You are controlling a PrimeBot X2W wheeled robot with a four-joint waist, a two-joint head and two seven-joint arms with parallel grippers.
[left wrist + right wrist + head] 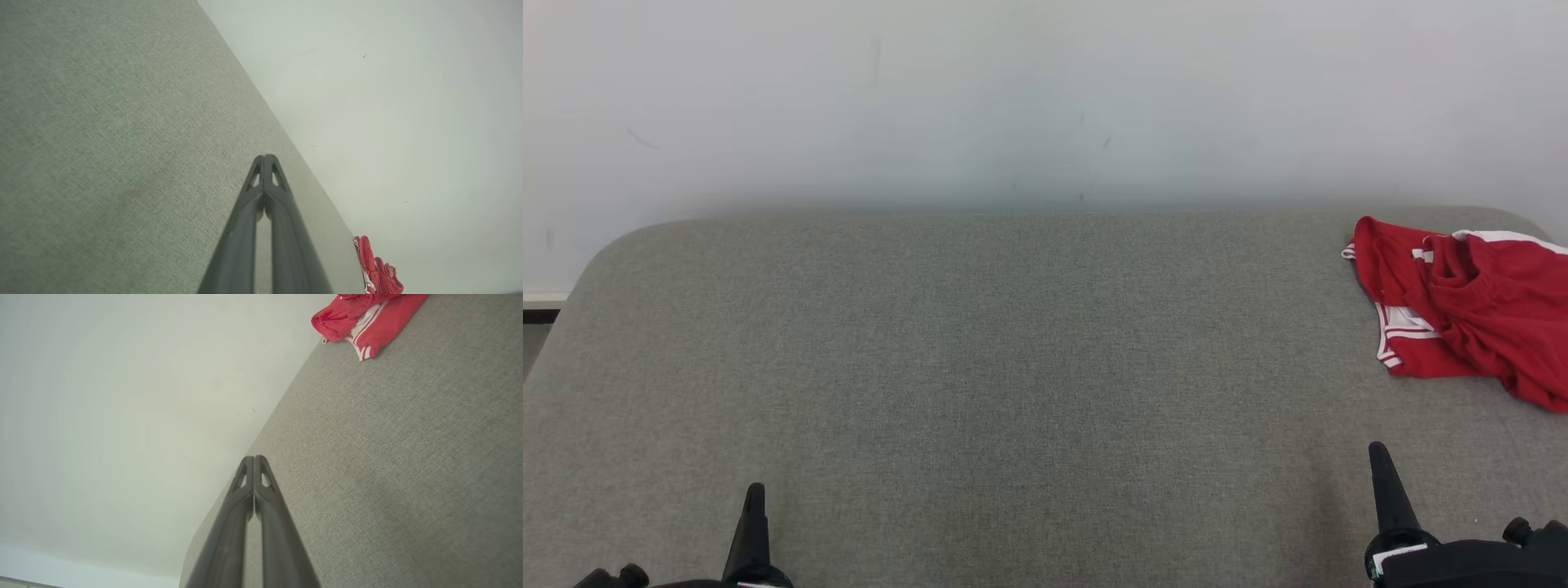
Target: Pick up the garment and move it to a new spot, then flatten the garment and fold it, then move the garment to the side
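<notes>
As it lies crumpled, the garment (1478, 327) shows white stripes (1405, 320)

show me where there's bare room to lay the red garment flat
The middle and left of the grey surface are bare, from the back edge by the wall down to the left gripper and right gripper. Only the far right corner is crowded, where the crumpled red garment lies.
</notes>
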